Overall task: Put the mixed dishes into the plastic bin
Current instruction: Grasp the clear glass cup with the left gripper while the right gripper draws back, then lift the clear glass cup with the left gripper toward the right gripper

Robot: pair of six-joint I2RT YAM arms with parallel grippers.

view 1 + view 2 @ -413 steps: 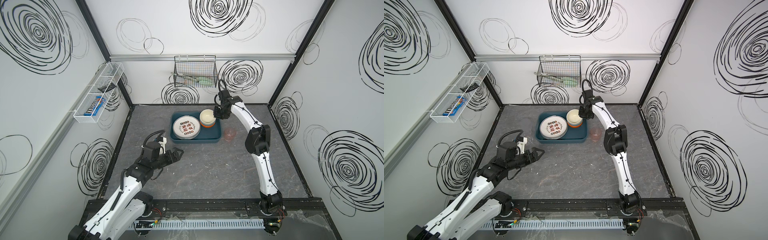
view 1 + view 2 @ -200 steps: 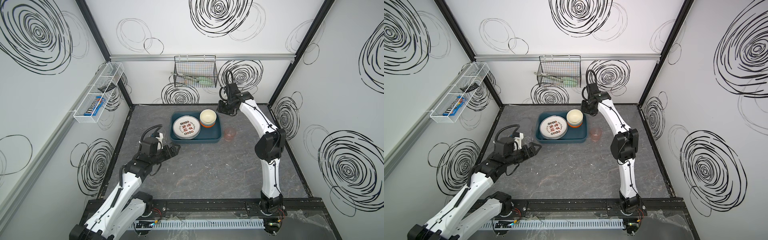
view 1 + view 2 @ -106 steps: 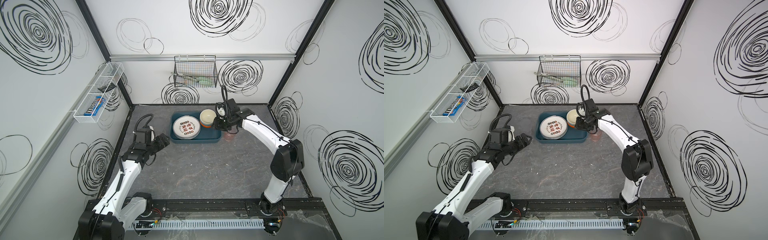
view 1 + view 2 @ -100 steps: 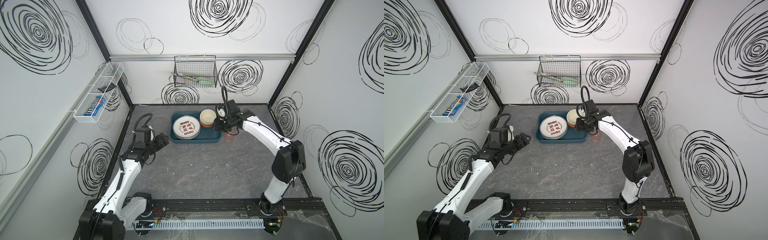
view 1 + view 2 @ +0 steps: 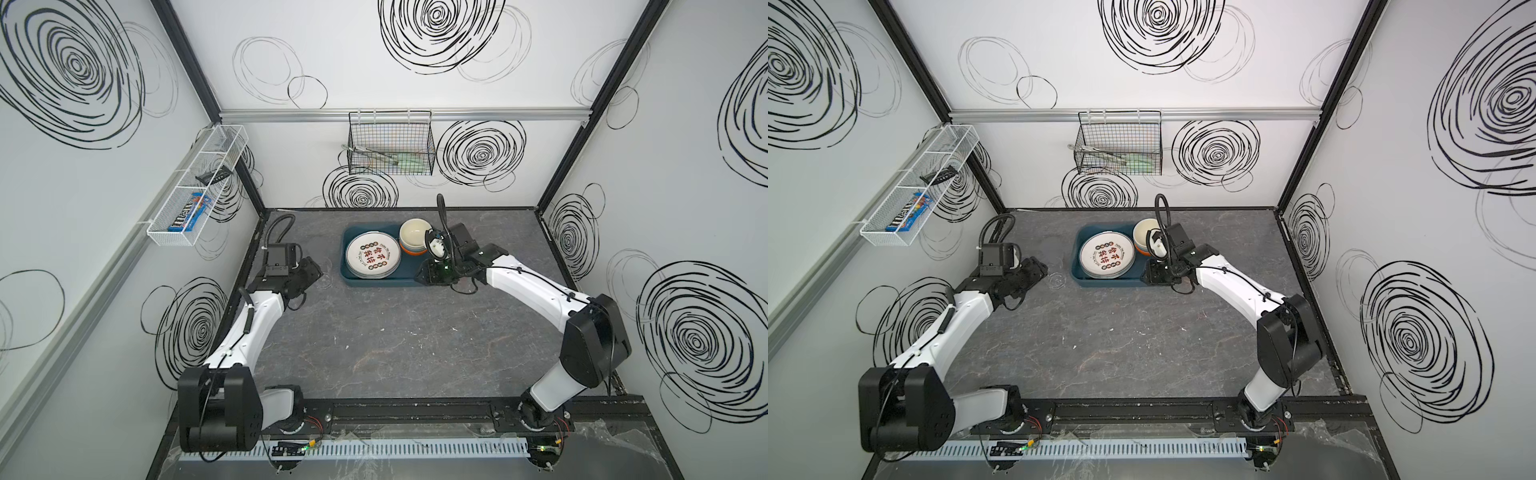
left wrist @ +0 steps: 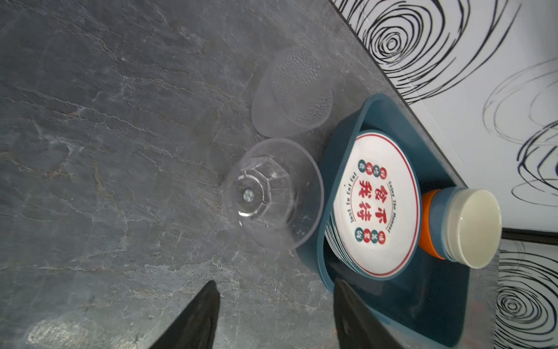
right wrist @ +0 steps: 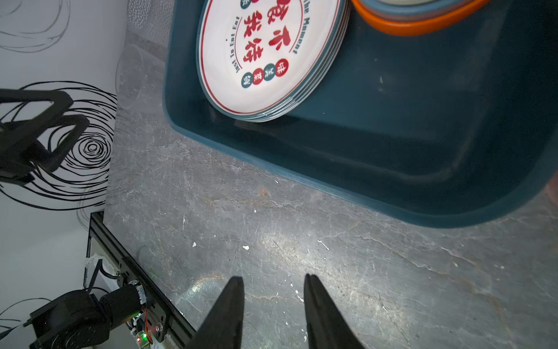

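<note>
The top plate (image 6: 377,205) reads "Just To Eat Eat" down 1 side and "Enjoy The Moment" down the other. It has 4 large red characters in the middle and small red and teal round badges at both ends. It crowns a stack of plates in the left part of the plastic bin (image 5: 376,283). At the bin's back right the bowls (image 5: 414,237) nest, cream on top, then blue, then orange.

The bin floor nearest my right gripper (image 7: 273,276) is bare. That gripper's fingers stand a little apart with nothing between them, over table just outside the bin's rolled rim.

My left gripper (image 6: 274,282) is also parted and empty. Ahead of it the clear glass (image 6: 271,193) sits just beside the bin's left wall; I cannot tell if they touch. A frosted tumbler (image 6: 294,90) with a dotted surface is close by the glass.

The grey table (image 5: 395,353) between my 2 arms is open. On the left wall a white mesh tray (image 5: 172,237) holds a blue packet (image 5: 185,217) lettered, I think, m&m's.
</note>
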